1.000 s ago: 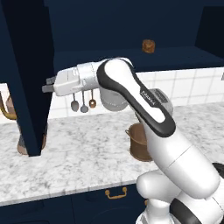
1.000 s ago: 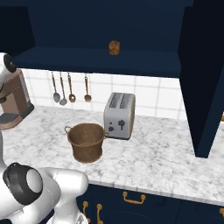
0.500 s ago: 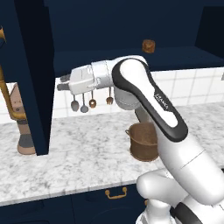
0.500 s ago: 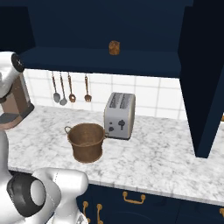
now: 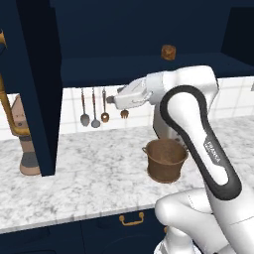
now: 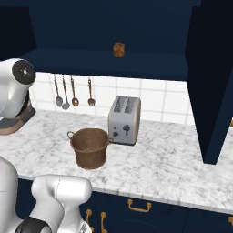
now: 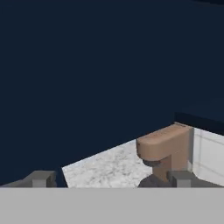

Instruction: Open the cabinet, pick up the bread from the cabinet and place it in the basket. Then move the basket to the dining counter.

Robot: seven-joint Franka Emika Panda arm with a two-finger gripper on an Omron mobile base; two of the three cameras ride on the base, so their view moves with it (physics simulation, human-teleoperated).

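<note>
One toaster (image 6: 124,120) sits beside the basket (image 6: 90,147).

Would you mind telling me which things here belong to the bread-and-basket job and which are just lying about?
Part of the job:
- cabinet, open
- bread on its shelf
- basket on the worktop
- gripper, jaws open, holding nothing

Just lying about:
- toaster
- hanging utensils
- brown coffee machine
</note>
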